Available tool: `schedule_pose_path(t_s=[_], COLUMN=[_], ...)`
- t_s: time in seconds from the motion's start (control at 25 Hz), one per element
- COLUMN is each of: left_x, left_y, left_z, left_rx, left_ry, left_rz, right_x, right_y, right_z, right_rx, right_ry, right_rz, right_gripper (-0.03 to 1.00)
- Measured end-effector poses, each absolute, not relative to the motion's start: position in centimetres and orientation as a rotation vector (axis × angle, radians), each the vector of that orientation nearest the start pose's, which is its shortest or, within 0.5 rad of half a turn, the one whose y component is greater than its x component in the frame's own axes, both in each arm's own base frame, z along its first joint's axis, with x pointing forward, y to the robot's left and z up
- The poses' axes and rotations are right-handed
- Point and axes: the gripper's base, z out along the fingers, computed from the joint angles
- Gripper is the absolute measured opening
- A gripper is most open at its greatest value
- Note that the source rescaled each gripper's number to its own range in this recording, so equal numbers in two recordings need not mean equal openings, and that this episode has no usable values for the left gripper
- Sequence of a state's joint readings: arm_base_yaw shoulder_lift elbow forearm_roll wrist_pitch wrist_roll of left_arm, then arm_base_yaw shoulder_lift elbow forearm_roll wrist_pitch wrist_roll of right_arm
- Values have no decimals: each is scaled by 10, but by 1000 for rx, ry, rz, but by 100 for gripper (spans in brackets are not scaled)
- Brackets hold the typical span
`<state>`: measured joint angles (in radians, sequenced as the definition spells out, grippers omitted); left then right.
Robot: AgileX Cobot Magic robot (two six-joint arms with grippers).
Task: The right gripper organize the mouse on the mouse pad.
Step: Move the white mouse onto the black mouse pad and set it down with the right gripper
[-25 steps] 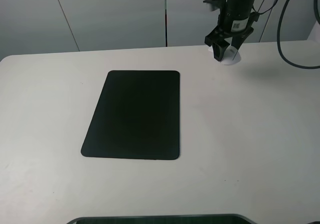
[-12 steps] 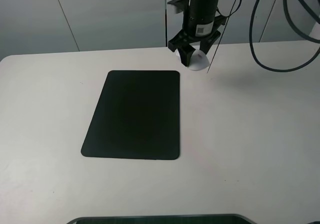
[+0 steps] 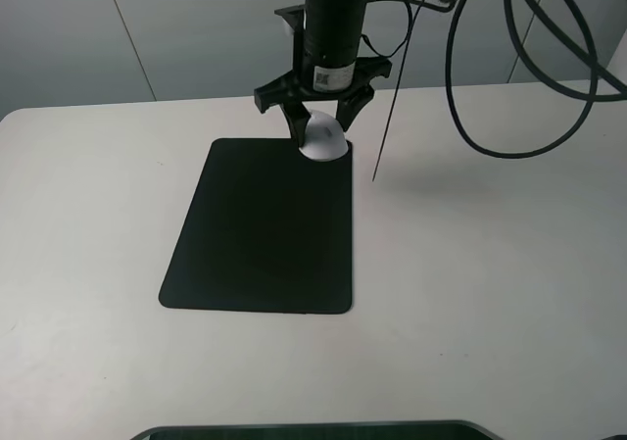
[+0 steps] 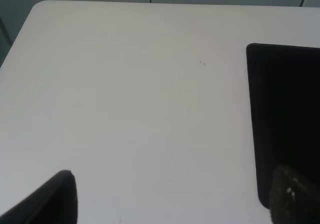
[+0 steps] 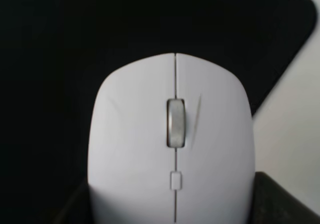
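Observation:
My right gripper (image 3: 321, 136) is shut on the white mouse (image 3: 325, 143) and holds it at the far right corner of the black mouse pad (image 3: 260, 234). I cannot tell whether the mouse touches the pad. In the right wrist view the mouse (image 5: 172, 144) with its grey scroll wheel fills the frame between the black fingers (image 5: 287, 199), over the pad (image 5: 75, 34). My left gripper (image 4: 172, 196) is open and empty, over bare table left of the pad's edge (image 4: 290, 109).
The white table (image 3: 490, 264) spreads around the pad. Black cables (image 3: 509, 87) loop from the right arm over the far right of the table. A dark edge (image 3: 313, 430) lies along the front. A grey wall stands behind.
My right gripper has carried the mouse from the far right of the table leftwards and a little nearer, to the pad's far right corner. The pad has not moved.

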<state>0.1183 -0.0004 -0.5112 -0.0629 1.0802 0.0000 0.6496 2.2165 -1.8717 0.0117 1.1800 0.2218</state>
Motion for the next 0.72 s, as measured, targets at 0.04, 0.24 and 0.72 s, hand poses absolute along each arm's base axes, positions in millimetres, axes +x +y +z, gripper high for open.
schedule_pose_path(t_s=[0.04,0.24,0.72], left_x=[-7,-7,-7], left_y=[-6,-6,-6], left_z=[279,279,279], left_rx=[-117,-117,-117], left_ry=[2047,2047,2047], left_rz=[-2,-2,-2], right_x=[366,361,345], right_y=[281,291,325], right_z=[193,178,130], right_rx=[-615,-477,-386], right_ry=[2962,3014,3070], right_rz=[105,102,126], right_gripper=[0,0,0])
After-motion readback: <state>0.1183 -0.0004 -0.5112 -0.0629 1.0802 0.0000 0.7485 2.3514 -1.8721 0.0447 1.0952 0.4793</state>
